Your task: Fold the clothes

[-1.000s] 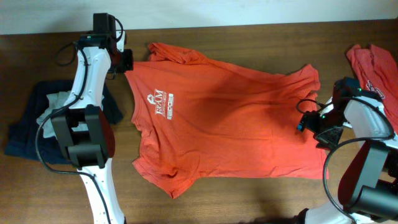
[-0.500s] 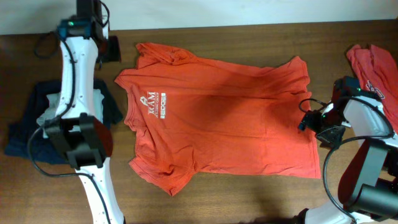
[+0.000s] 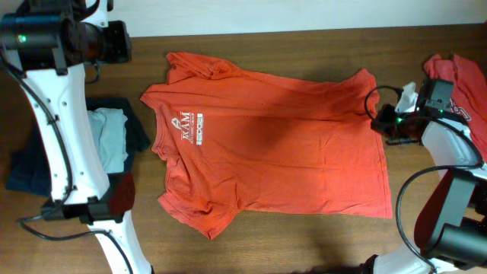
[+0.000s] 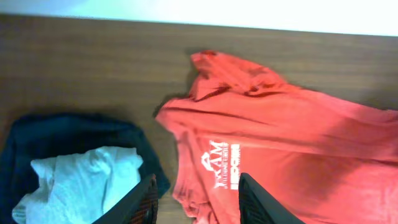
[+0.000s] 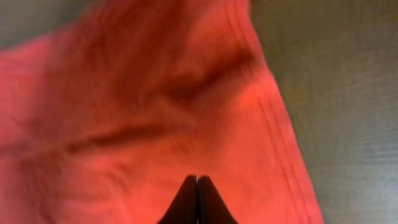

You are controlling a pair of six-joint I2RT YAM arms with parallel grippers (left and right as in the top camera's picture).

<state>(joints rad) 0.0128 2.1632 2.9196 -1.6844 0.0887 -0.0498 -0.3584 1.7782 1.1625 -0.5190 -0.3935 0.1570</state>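
Observation:
An orange-red T-shirt (image 3: 266, 152) lies spread flat on the wooden table, collar to the left, hem to the right, white chest logo (image 3: 187, 126) facing up. My left gripper (image 4: 199, 200) hangs high above the table's far left corner, open and holding nothing; below it I see the shirt's shoulder and sleeve (image 4: 236, 74). My right gripper (image 3: 379, 122) is low over the hem near the shirt's far right corner. Its fingers (image 5: 197, 182) are shut tip to tip just over the red cloth (image 5: 124, 112), with no cloth showing between them.
A pile of dark navy cloth (image 3: 30, 167) with a light blue garment (image 3: 110, 133) on it lies left of the shirt. Another red garment (image 3: 456, 76) is bunched at the right table edge. A pale wall runs along the table's far side.
The left gripper let go of the shirt's shoulder, opened and rose away to the far left. The shirt was drawn leftward and flatter. The right gripper moved toward the hem's far corner and shut.

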